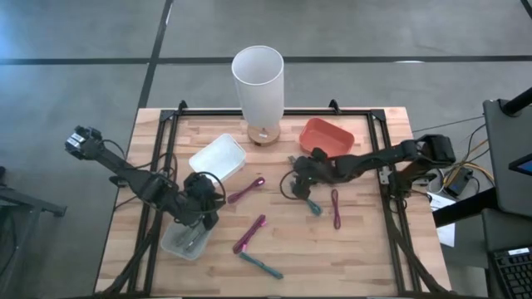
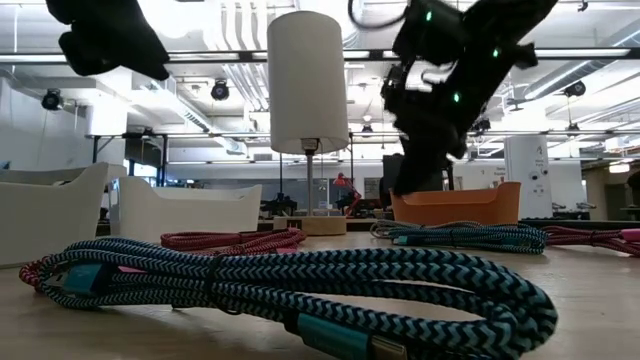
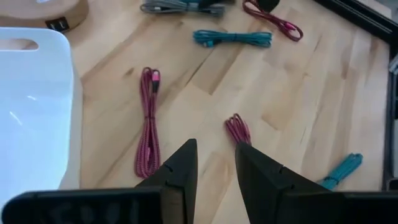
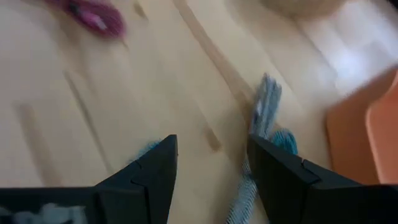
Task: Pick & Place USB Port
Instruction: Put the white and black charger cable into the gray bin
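Table layout, high view
Lamp [image 1: 258, 87] at table [image 1: 366, 257] rear centre; bin [image 1: 326, 135] to its left, tray [image 1: 218, 156] to its right; cables [image 1: 249, 234] scattered in front.

Bare wood lies open along the near edge of the wooden table [image 1: 349, 266], right of the teal braided cable [image 1: 262, 266]. At the back, the tall white cylinder lamp [image 1: 258, 83] stands between the white plastic bin [image 1: 218, 157] and the orange tray [image 1: 327, 135], blocking passage.

Several braided cables coiled flat on the table: magenta ones [image 1: 248, 235] [image 1: 246, 190] [image 1: 336, 208], teal ones [image 1: 262, 265] [image 1: 312, 204], one grey [image 3: 180, 7] near the lamp base.
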You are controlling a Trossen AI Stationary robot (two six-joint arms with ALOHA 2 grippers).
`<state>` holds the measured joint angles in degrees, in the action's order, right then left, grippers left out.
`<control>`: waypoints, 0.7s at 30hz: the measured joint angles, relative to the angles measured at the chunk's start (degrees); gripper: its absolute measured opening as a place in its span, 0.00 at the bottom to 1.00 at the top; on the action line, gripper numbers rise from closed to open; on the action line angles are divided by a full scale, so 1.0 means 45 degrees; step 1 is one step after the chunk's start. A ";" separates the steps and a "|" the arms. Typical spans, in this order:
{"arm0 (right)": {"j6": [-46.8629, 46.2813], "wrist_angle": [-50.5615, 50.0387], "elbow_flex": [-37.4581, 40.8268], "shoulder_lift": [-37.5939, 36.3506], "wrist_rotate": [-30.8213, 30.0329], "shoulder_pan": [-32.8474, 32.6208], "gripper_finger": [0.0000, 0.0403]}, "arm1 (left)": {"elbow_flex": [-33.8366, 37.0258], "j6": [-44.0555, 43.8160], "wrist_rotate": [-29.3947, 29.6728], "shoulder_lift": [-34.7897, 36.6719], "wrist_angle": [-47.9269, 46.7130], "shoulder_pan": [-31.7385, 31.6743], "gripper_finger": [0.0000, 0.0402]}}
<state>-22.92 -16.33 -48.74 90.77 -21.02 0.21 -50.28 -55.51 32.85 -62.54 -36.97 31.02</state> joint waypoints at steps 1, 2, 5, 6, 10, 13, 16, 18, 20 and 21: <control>-0.0121 -0.0045 0.0002 0.0230 0.0002 0.0083 0.48 | 0.0000 0.0009 0.0071 0.0000 0.0008 -0.0018 0.25; -0.0285 -0.0049 0.0002 0.0431 0.0009 0.0182 0.48 | 0.0000 0.0019 0.0071 0.0000 0.0042 -0.0038 0.25; -0.0971 -0.0407 0.0002 0.1037 0.0011 0.0469 0.48 | 0.0015 0.0084 0.0071 0.0000 0.0028 -0.0044 0.25; -0.1262 -0.0493 0.0002 0.1187 0.0009 0.0556 0.48 | 0.0018 0.0092 0.0071 0.0000 0.0023 -0.0043 0.25; -0.2334 -0.0666 0.0002 0.1663 -0.0022 0.0870 0.48 | 0.0031 0.0093 0.0067 0.0000 0.0018 -0.0043 0.25; -0.2551 -0.0659 0.0002 0.1771 -0.0019 0.1010 0.47 | 0.0039 0.0097 0.0067 0.0000 0.0020 -0.0043 0.25; -0.2544 -0.0667 0.0002 0.1770 -0.0008 0.1053 0.44 | 0.0039 0.0097 0.0067 0.0000 0.0023 -0.0043 0.25; -0.2542 -0.0679 0.0002 0.1765 -0.0017 0.1054 0.41 | 0.0039 0.0098 0.0067 0.0000 0.0024 -0.0043 0.25; -0.2544 -0.0677 0.0002 0.1765 -0.0013 0.1059 0.36 | 0.0039 0.0099 0.0067 0.0000 0.0028 -0.0043 0.25; -0.2539 -0.0682 0.0002 0.1762 -0.0013 0.1059 0.33 | 0.0039 0.0097 0.0067 0.0000 0.0023 -0.0043 0.25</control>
<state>-34.35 -19.40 -48.73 98.70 -21.08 4.97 -50.11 -55.07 33.15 -62.54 -36.86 30.83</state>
